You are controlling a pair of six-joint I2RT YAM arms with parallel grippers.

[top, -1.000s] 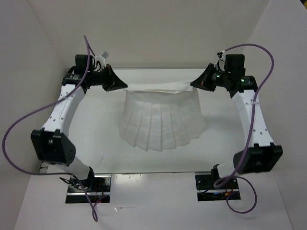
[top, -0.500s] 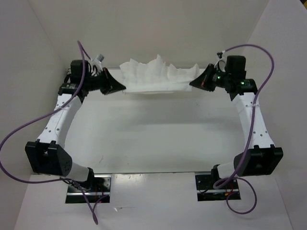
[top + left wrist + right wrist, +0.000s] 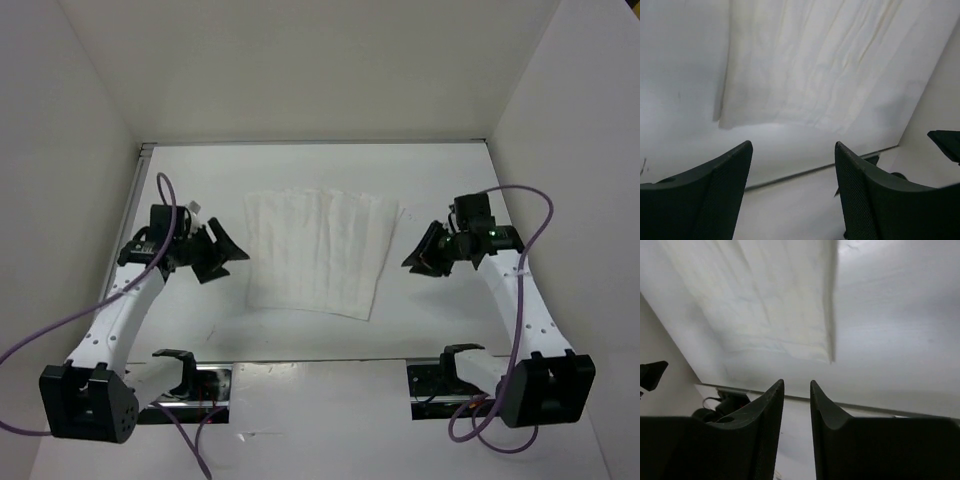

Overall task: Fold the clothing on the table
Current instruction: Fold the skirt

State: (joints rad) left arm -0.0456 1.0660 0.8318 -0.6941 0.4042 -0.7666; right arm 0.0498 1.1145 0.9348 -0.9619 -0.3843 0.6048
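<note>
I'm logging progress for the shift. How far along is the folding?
Done: the clothing lies spread flat on the table. In hand: nothing; the left tool and right tool sit open on either side of it, apart from it. Left: all of the folding, since no fold shows yet.

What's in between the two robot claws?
The clothing lies spread flat on the table between the left gripper and the right gripper. The top external view shows it best.
</note>
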